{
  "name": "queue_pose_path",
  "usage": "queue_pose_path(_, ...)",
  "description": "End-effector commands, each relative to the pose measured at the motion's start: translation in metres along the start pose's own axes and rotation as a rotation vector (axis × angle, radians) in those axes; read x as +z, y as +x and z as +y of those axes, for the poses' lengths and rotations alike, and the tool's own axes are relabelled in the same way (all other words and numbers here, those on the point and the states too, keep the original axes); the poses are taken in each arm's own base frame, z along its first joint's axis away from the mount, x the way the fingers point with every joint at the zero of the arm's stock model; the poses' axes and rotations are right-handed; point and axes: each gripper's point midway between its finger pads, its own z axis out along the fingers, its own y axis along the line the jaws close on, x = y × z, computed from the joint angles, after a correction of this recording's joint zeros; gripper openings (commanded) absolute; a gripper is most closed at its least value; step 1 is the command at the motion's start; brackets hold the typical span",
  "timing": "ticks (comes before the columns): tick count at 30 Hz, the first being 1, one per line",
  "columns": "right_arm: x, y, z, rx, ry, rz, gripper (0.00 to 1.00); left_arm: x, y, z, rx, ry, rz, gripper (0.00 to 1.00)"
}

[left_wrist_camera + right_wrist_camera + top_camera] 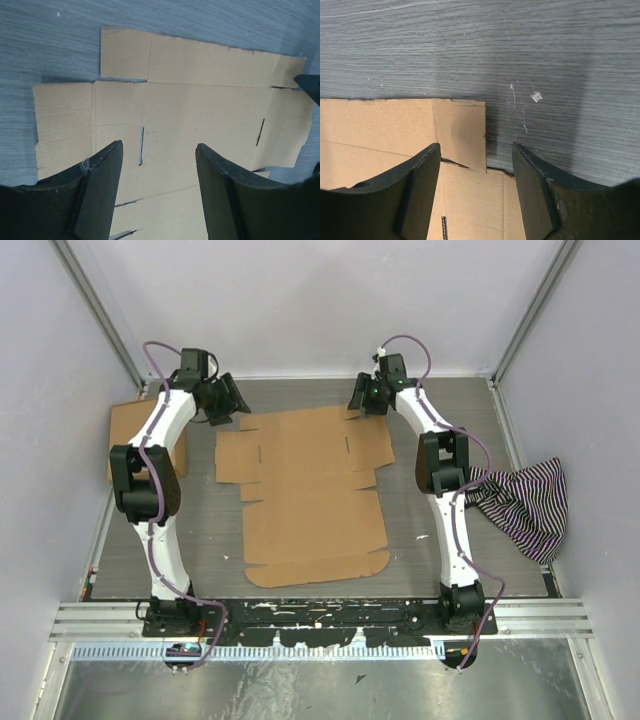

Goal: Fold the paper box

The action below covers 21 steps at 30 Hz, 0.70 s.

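While the paper box point(310, 495) lies flat and unfolded in the middle of the worktop point(200, 530), both arms reach to its far edge, one at each far corner. The left pincer point(228, 398) hangs at the far left corner of the sheet, jaws apart and nothing between them; its own camera looks down on the far panels, the two slits and the side flaps. The right pincer point(366, 395) hangs at the far right corner, also wide and empty, and in its camera the corner flap sits just below the gap of the jaws.

I judge that the arms stand so in order to take the far edge together and raise the far panel along its crease. No fold is made yet, so the task is at its beginning.

Beyond the far edge of the sheet the worktop gives free room. Left of the sheet, near but apart, stands a ready-made cardboard box point(128, 430), partly behind the left arm. Right of the sheet, well apart, lies a striped cloth point(525, 502). The far edge lies flat on the worktop, so getting a finger under it may be the hard part.
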Motion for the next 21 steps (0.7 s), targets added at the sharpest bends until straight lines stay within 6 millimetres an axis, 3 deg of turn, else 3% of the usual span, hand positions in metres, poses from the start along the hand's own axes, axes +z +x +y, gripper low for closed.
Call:
queue_pose_path(1, -0.012, -0.029, 0.02, -0.045, -0.031, -0.085, 0.62, 0.004, -0.014, -0.004, -0.005, 0.007, -0.016, 0.67)
queue_pose_path(8, -0.005, -0.017, 0.027, -0.039, -0.049, -0.057, 0.46, 0.02, -0.015, 0.0, -0.027, -0.004, -0.005, 0.66)
queue_pose_path(13, -0.008, -0.013, 0.031, -0.04, -0.056, -0.047, 0.23, 0.035, -0.014, 0.001, -0.048, -0.005, 0.014, 0.66)
queue_pose_path(16, -0.02, -0.015, 0.033, -0.057, -0.05, -0.053, 0.06, 0.042, -0.013, 0.003, -0.048, -0.012, 0.024, 0.65)
queue_pose_path(21, -0.042, -0.013, 0.03, -0.088, -0.008, -0.052, 0.01, 0.048, -0.007, 0.015, -0.051, -0.073, 0.042, 0.65)
